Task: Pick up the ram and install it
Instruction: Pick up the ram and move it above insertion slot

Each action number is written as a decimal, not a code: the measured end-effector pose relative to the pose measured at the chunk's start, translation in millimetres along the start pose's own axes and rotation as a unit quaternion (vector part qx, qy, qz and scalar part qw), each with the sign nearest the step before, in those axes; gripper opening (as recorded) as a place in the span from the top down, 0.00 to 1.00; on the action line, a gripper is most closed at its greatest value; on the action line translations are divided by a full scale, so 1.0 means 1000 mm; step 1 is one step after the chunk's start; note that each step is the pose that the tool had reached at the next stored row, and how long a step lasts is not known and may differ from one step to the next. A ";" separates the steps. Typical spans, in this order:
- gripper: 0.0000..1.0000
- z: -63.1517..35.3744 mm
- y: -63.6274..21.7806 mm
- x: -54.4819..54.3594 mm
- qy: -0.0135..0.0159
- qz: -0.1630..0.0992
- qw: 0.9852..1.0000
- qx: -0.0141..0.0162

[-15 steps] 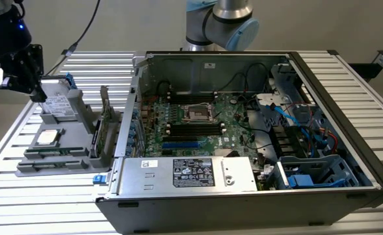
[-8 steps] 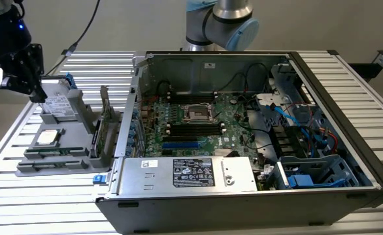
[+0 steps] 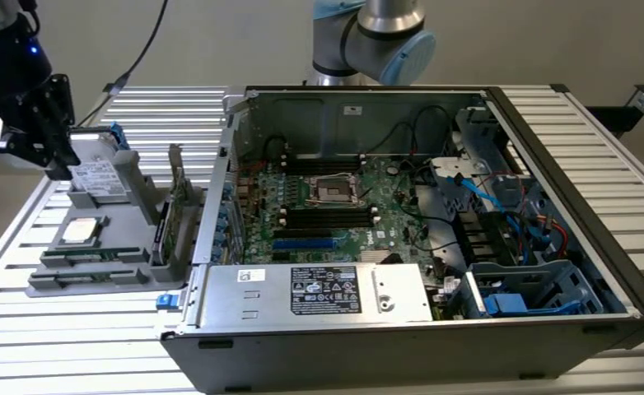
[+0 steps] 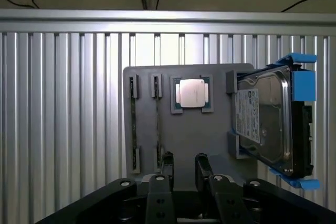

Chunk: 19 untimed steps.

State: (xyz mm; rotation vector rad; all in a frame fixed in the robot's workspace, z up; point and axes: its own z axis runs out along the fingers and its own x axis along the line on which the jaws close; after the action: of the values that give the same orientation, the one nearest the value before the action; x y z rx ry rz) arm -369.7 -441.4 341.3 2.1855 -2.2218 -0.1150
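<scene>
Aluminium slats for the table (image 3: 3,271), widest thing present. Carried the computer case (image 3: 410,346), laid on its side with the cover off, presumably to leave the green board (image 3: 377,197) and its memory slots (image 3: 322,216) facing up and reachable from above. Beside the case, toward the exterior view's left, a grey holder (image 3: 130,247); looked moulded to keep every part at a known spot and pose for picking. Propped a hard drive (image 3: 100,177) upright at one end. Near that end, the black hand (image 4: 184,159): hovered with fingers (image 4: 166,169) spread apart, nothing between them, well apart from the ram (image 3: 89,257). Ram itself: stood on its long edge in a narrow slot of the holder, just beside the processor chip (image 3: 81,232), top edge exposed, likely for pinching by the flat faces. Long axis level, ran across the exterior view left to right, roughly in line with the slots on the board. From the wrist camera, ram (image 4: 158,124) edge-on, a thin dark line. Smallest, that square silver chip, flat in its recess.
</scene>
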 end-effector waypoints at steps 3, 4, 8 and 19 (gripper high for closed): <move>0.69 0.0053 0.0011 0.007 0.000 0.000 1.000 0.000; 0.69 0.0071 0.0014 0.009 0.000 0.000 1.000 0.000; 0.69 0.0140 0.0019 0.020 0.000 0.000 1.000 0.000; 0.69 0.0331 0.0001 0.046 0.000 -0.001 1.000 0.000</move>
State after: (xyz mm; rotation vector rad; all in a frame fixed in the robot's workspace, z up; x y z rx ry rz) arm -372.9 -486.2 306.7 2.1873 -2.2208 -0.1157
